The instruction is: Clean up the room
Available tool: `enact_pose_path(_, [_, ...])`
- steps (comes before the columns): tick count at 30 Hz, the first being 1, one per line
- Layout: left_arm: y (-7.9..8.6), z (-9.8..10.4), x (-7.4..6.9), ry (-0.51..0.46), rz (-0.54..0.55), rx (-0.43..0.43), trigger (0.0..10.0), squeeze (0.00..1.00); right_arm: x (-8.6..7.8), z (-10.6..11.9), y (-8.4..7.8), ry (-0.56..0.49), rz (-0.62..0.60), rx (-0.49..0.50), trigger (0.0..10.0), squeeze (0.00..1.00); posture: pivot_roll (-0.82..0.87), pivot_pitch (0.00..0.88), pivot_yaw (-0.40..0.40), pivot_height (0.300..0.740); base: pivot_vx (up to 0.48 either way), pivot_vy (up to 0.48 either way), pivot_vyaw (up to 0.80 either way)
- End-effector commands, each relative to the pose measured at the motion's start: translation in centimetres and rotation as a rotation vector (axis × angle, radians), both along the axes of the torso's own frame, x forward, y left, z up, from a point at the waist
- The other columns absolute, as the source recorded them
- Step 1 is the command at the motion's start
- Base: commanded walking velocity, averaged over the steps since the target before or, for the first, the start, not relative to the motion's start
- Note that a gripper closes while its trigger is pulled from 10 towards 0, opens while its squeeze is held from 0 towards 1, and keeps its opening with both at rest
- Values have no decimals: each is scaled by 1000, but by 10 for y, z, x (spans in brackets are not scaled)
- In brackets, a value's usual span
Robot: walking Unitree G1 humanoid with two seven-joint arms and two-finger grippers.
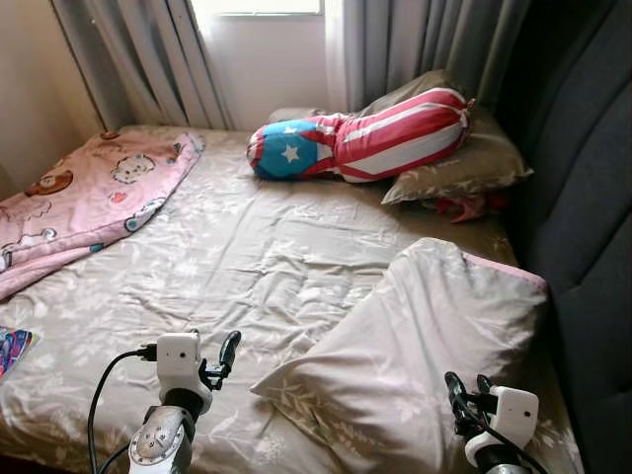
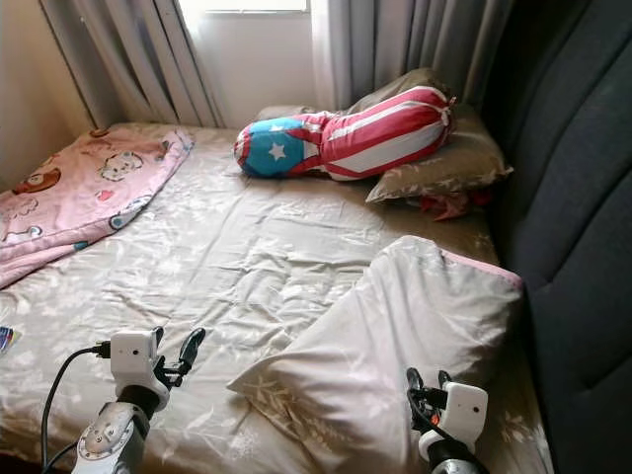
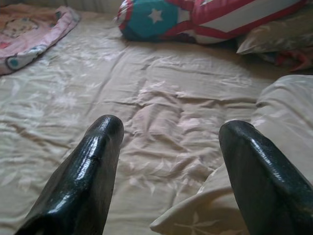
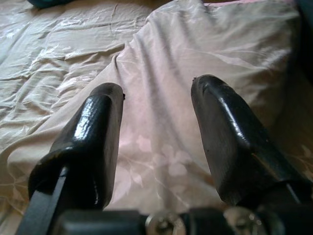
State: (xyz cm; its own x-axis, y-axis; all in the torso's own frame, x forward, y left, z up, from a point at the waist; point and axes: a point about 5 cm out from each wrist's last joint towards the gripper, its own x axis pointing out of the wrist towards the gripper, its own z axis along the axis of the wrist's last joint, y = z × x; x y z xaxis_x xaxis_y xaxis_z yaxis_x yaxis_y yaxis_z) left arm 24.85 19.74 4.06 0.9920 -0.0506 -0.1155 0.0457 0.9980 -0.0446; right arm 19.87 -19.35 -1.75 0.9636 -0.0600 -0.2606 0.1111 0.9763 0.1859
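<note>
A beige leaf-print pillow [image 1: 425, 355] lies askew on the near right of the bed [image 1: 247, 247]. My right gripper [image 4: 156, 93] hovers open just above its near edge, nothing between the fingers. My left gripper [image 3: 171, 129] is open too, over the sheet just left of the pillow's near corner [image 3: 195, 215]. At the head of the bed a stars-and-stripes bolster [image 1: 360, 136] rests against another beige pillow [image 1: 464, 163]. A pink cartoon blanket [image 1: 84, 197] is bunched on the far left.
A dark padded headboard [image 1: 583, 197] runs along the right side. Grey curtains [image 1: 148, 59] and a window stand behind the bed. Something colourful [image 1: 12, 348] lies at the bed's left edge. A red cloth [image 1: 469, 205] peeks from under the far pillow.
</note>
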Motion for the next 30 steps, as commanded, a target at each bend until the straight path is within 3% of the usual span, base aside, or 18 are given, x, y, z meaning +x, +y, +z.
enact_pose_path(1, [2, 1, 0, 5, 3, -3, 10000, 0, -1, 0, -1, -1, -7, 1, 10000, 0, -72, 0, 35, 715, 0, 0, 0])
enact_pose_path(7, [1, 1, 0, 9, -2, -6, 10000, 0, 0, -5, 1, 51, -4, -2, 10000, 0, -71, 0, 35, 715, 0, 0, 0])
enact_pose_path(12, [0, 1, 0, 10, -5, -6, 10000, 0, 3, -2, 2, 21, -5, -2, 10000, 0, -67, 0, 36, 680, 0, 0, 0])
enact_pose_path(30, [0, 1, -1, 17, -9, -1, 10000, 0, 6, -2, 7, 7, 10, 13, 10000, 0, -59, 0, 37, 662, 0, 0, 0])
